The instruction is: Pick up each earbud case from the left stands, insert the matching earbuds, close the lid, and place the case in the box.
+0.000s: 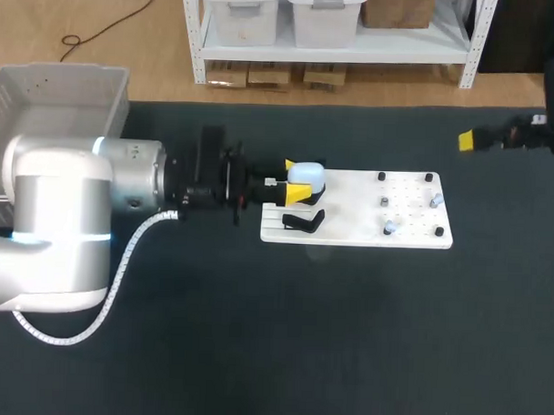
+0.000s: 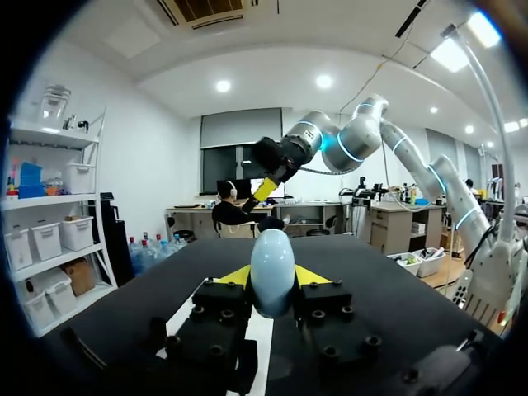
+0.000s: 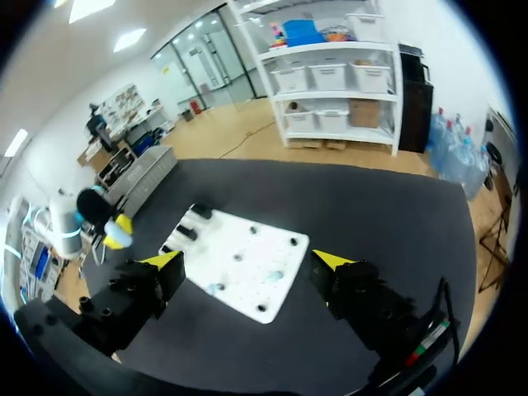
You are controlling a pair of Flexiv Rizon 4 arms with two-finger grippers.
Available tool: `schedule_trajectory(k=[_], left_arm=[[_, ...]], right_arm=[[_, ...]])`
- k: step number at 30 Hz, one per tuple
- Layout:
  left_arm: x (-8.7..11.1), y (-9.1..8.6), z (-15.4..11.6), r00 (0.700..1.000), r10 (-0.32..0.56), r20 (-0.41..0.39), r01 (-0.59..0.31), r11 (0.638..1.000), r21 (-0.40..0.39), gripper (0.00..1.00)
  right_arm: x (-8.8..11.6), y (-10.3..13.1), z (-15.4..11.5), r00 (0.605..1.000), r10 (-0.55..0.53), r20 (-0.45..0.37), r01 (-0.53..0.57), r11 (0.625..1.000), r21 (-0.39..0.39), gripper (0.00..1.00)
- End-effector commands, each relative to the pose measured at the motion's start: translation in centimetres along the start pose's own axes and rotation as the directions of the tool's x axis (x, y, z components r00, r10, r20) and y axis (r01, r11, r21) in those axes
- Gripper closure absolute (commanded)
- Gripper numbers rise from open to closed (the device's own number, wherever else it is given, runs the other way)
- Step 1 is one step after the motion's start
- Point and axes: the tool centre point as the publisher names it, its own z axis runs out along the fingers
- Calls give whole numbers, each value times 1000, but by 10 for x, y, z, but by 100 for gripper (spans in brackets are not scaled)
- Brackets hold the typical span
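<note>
Tiny items (image 1: 388, 227) on board (image 1: 349, 230), indistinct

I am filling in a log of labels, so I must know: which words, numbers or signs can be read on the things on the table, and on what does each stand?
None can be read.
The earbud case, held in the left gripper, shows a plain surface with no print.
The white board shows no lettering.
The grey box shows no label.
</note>
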Motion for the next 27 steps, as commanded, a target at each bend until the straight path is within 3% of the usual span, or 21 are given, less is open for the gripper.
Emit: schedule_trajectory(k=[1,14,27], left_arm=[[1,-1,-2,1000,-5,6,5,1000,11,100],[7,-5,-2,1000,-30,4,30,997,71,100],[12,0,-3,1000,-18,-6,19,997,74,100]], right_arm=[[12,31,-13,999,-33,-17,33,999,-6,0],[39,117,7,980,-144,-138,141,989,-30,0],[57,152,41,965,-126,-229,118,992,-50,0]])
